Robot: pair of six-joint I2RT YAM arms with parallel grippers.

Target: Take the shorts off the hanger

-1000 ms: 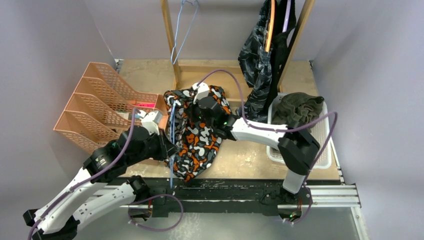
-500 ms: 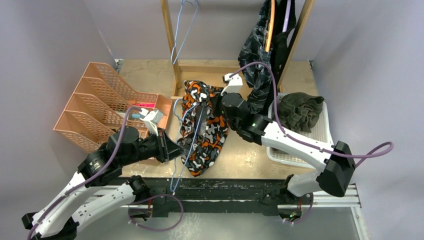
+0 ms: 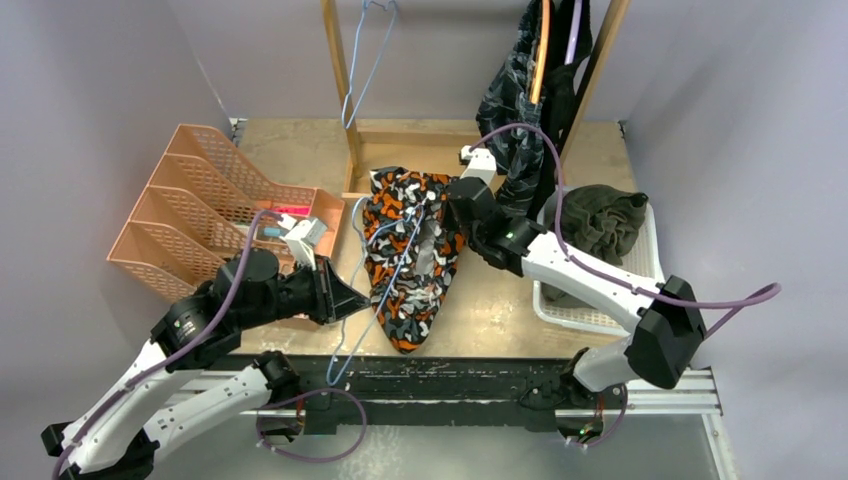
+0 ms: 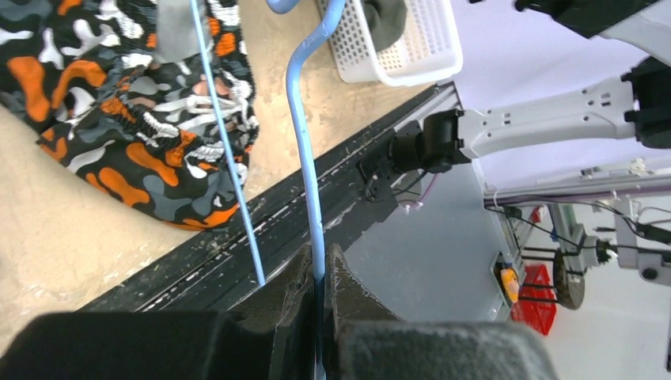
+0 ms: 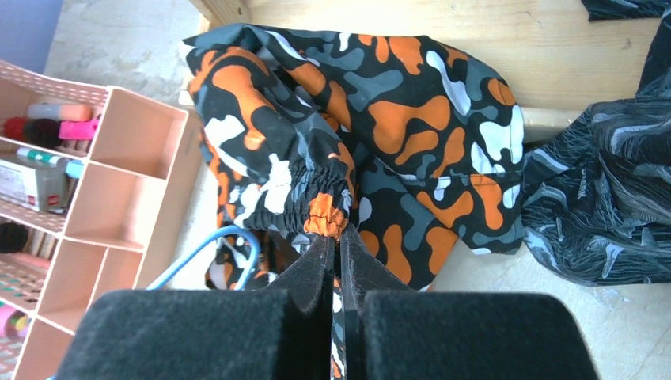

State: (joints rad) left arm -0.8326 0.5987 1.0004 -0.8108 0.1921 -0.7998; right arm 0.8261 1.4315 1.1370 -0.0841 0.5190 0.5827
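A tan surface [image 3: 480,310] sits inside plain grey walls, with a wooden rack [image 3: 340,90] at the back and a peach organiser [image 3: 200,210] to the left. The orange camouflage shorts [image 3: 410,270] lie mid-surface, drawn out long between the two arms.

A second ago the arms were close together and the shorts were bunched in a heap over the blue hanger [image 4: 304,158]. Since then the right arm has swung out towards the rack, taking the waistband with it, and the left arm has barely moved. The right end effector [image 5: 336,245] is pressed together on the gathered elastic waistband. The left end effector [image 4: 318,265] is pinched on the hanger's thick wire. The two are now pulling apart, so the shorts look partway off. They are not yet free, as blue wire still crosses the fabric.

The top view does not show whether that wire runs through a leg opening or only lies on top. The hanger's hook is cut off in the left wrist view. The olive shorts [image 3: 600,220] rest in the white basket [image 3: 600,320]. The dark camouflage shorts [image 3: 515,110] hang on the rack, and anything darker behind them is hard to separate.
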